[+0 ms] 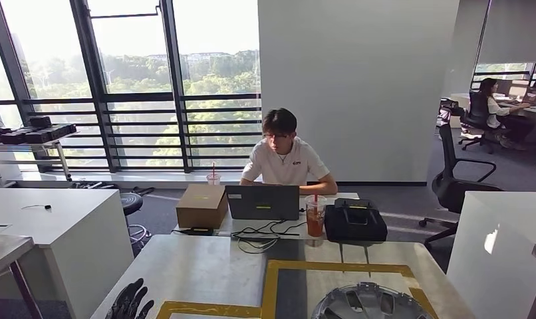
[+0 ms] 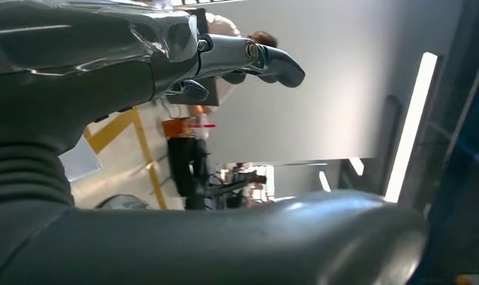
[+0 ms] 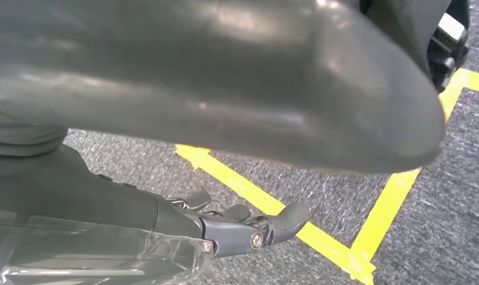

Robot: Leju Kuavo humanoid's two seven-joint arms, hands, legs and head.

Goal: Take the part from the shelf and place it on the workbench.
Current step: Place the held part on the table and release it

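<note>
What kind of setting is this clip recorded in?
Most likely an office used as a robot test space. A person works at a laptop on a desk, swivel chairs stand on grey carpet, and yellow tape marks off the workbench nearest the robot.

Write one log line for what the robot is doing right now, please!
part: round silver hubcap-like part lying on grey yellow-taped workbench | left hand: above workbench, empty, fingers apart | right hand: over floor, empty
</note>
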